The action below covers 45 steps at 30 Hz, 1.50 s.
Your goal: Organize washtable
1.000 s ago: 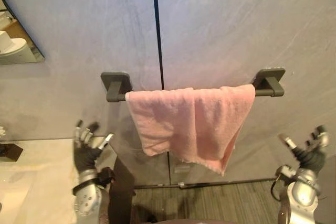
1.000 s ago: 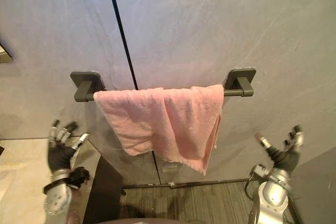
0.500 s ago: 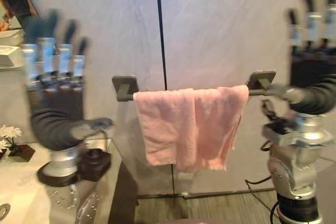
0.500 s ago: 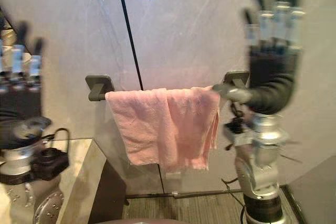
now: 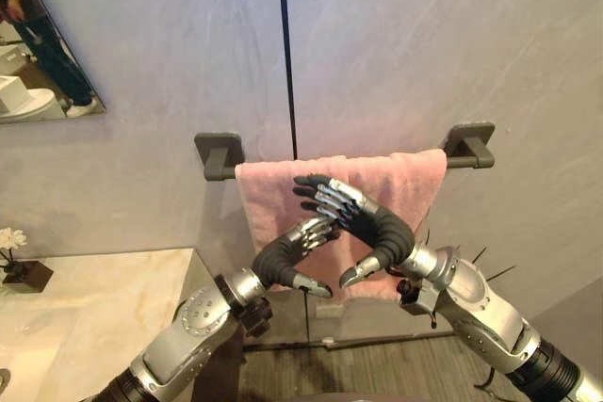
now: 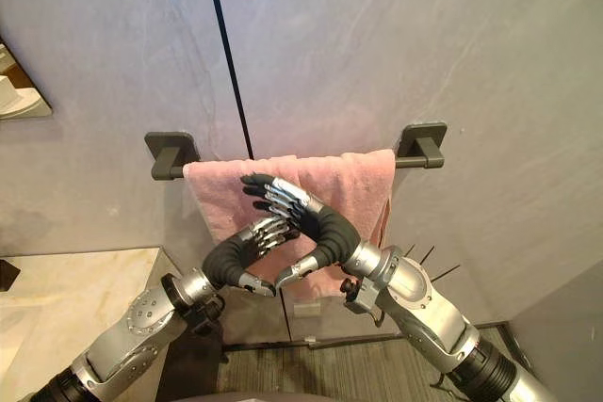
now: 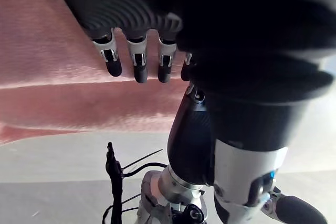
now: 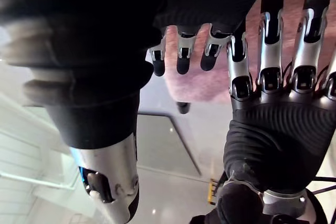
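The pink towel [image 5: 410,181] hangs draped over the wall rail [image 5: 469,143]. Left hand [image 5: 285,253] and right hand [image 5: 369,221] cross in front of it, fingers straight and spread, gripping nothing — crossed fingers may knock together, or a fingertip could snag the towel and drag it off.

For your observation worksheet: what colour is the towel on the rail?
The towel is plain pink; left eye view.
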Available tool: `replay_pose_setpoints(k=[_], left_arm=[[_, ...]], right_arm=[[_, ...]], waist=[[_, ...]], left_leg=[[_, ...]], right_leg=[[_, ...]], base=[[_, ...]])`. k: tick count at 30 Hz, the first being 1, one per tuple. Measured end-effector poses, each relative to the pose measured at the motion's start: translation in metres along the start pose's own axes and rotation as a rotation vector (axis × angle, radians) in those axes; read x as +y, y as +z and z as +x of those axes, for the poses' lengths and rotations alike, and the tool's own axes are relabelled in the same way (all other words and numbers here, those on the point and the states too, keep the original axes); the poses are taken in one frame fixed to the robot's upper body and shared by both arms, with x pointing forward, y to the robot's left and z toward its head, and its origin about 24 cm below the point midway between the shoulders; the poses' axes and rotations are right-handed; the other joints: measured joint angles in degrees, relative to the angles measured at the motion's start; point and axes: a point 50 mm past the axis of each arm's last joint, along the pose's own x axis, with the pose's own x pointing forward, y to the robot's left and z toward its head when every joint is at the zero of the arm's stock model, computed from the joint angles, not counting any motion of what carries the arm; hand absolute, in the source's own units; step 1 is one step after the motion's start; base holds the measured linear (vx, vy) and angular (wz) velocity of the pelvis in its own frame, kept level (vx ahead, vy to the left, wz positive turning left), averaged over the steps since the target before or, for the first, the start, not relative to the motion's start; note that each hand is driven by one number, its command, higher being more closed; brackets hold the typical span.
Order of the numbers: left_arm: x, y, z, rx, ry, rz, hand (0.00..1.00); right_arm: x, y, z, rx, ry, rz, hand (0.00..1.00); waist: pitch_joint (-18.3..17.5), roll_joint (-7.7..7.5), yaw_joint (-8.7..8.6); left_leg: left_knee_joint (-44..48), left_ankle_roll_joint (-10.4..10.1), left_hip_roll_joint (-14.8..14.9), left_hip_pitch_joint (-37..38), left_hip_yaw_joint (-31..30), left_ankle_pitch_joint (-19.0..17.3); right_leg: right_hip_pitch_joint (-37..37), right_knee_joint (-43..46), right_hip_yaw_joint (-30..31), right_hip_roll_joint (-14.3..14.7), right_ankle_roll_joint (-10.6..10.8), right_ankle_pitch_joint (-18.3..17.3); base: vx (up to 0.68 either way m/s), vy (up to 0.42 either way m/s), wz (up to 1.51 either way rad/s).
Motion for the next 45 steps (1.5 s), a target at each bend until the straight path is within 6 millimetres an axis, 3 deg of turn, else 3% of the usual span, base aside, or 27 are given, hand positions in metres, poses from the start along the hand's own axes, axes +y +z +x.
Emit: replay_pose_setpoints(k=[4,7,13,16,22,28,35,45], left_arm=[[-0.005,-0.027,0.005,0.058,0.084,-0.034,0.0],[0.002,-0.042,0.013,0.07,0.248,-0.041,0.0],[0.007,-0.046,0.014,0.095,0.382,0.069,0.0],[0.021,-0.044,0.006,0.099,0.5,0.152,0.0],[0.037,-0.045,-0.016,0.114,0.687,0.192,0.0],[0.043,-0.049,-0.027,0.131,0.797,0.178,0.0],[0.043,-0.062,-0.057,0.192,0.941,0.131,0.0],[0.037,-0.081,-0.09,0.297,1.048,0.078,0.0]], right_arm=[[0.002,-0.03,-0.003,0.064,-0.121,-0.026,0.0],[-0.001,-0.058,-0.005,0.148,-0.284,-0.067,0.0],[0.002,-0.068,-0.003,0.182,-0.423,-0.162,0.0],[-0.01,-0.078,-0.025,0.265,-0.565,-0.187,0.0],[-0.029,-0.079,-0.073,0.35,-0.817,-0.212,0.0],[-0.028,-0.073,-0.095,0.345,-0.961,-0.209,0.0],[-0.022,-0.069,-0.132,0.427,-1.143,-0.275,0.0],[-0.019,-0.069,-0.158,0.557,-1.197,-0.38,0.0]], waist=[[0.14,0.08,0.02],[0.58,-0.21,0.02],[0.99,-0.43,-0.06],[1.03,-0.55,-0.03],[1.03,-0.52,-0.24],[1.04,-0.53,-0.24],[1.08,-0.8,-0.22],[0.99,-0.94,-0.22]], left_leg=[[-0.01,0.02,-0.01,-0.65,0.42,0.01],[-0.02,0.15,0.0,-1.58,0.49,0.24],[-0.01,0.21,-0.01,-2.94,0.57,0.41],[-0.01,0.21,0.01,-3.04,0.64,0.41],[-0.01,0.2,0.17,-3.27,1.4,0.39],[-0.03,0.21,0.13,-3.45,1.99,0.35],[-0.02,0.21,-0.02,-3.95,1.77,0.35],[-0.02,0.22,-0.12,-4.18,-0.24,0.36]], right_leg=[[-1.07,0.25,0.46,0.01,-0.01,0.0],[-2.17,0.65,0.57,0.01,-0.1,-0.06],[-3.6,0.6,0.63,0.0,-0.11,-0.04],[-3.53,0.07,0.59,0.02,-0.14,0.06],[-3.48,-1.43,1.13,0.19,0.0,0.95],[-3.55,-2.44,1.87,0.15,0.13,1.81],[-3.55,-3.14,1.53,-0.01,0.31,2.1],[-2.51,-3.31,-0.62,-0.14,0.38,1.99]], base=[[-0.01,-0.006,-0.06],[0.0,0.0,0.0],[0.0,0.0,0.0],[0.0,0.0,0.0],[-0.01,-0.001,-0.04],[-0.02,0.005,-0.07],[0.0,0.0,0.01],[0.0,-0.009,0.1]])
